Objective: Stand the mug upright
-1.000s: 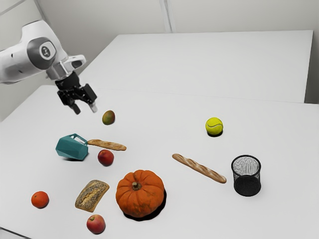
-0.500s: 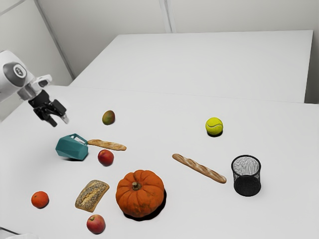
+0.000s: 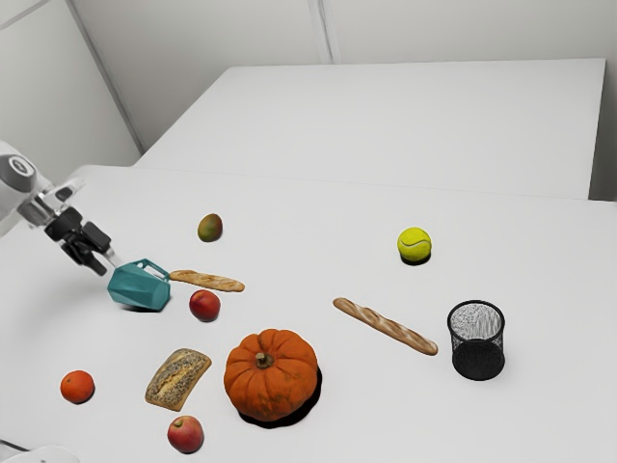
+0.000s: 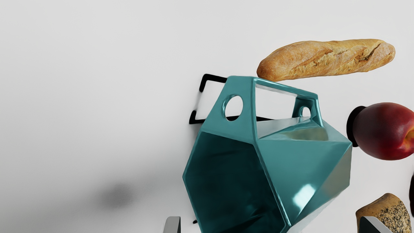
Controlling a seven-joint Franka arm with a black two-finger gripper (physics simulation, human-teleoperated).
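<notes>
The teal faceted mug (image 3: 140, 286) lies on its side on the table, close to the round red fruit. At the exterior view's left, my gripper (image 3: 109, 266) is just beside and slightly above the mug, on its left side there. In the wrist view the mug (image 4: 275, 161) shows its dark open mouth and its handle with a round hole. The gripper (image 4: 270, 225) stands open in that view, its two fingertips wide apart at the bottom edge, with part of the mug's body between them and no grip on it.
A small baguette (image 3: 207, 281) lies by the mug's handle, and a red fruit (image 3: 204, 306) sits beside the mug. Nearby are a seeded bread (image 3: 178, 379), an orange (image 3: 77, 387), a mango (image 3: 210, 228) and a pumpkin (image 3: 272, 376). Farther off stands a black mesh bin (image 3: 476, 340).
In the exterior view my arm has come down and toward the left, from above the table to beside the mug. The mug and the other objects have stayed where they were.
</notes>
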